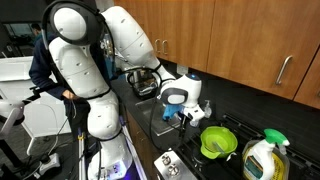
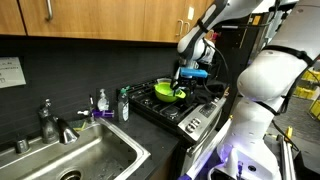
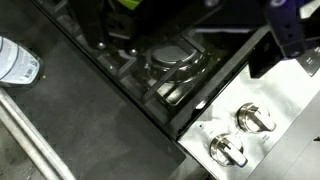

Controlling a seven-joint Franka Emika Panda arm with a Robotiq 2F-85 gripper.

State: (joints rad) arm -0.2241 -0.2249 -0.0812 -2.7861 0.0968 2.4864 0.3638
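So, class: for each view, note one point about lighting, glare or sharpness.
Wrist view: soft and blurred throughout, pale glare on the steel panel by the knobs. In an exterior view the steel sink shines against a dark backsplash. In an exterior view the white robot arm is bright, nearly blown out, the room behind dim.

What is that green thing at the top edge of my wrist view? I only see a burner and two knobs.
Observer: A green bowl standing on the stove, beside the gripper and not touching it.
Operator: Anything in the jaws?
Observer: No. In both exterior views they hang open and empty above the stove.
Operator: What lies past the bottle at my picture's edge?
Observer: A steel sink with its faucet, set in the same counter.
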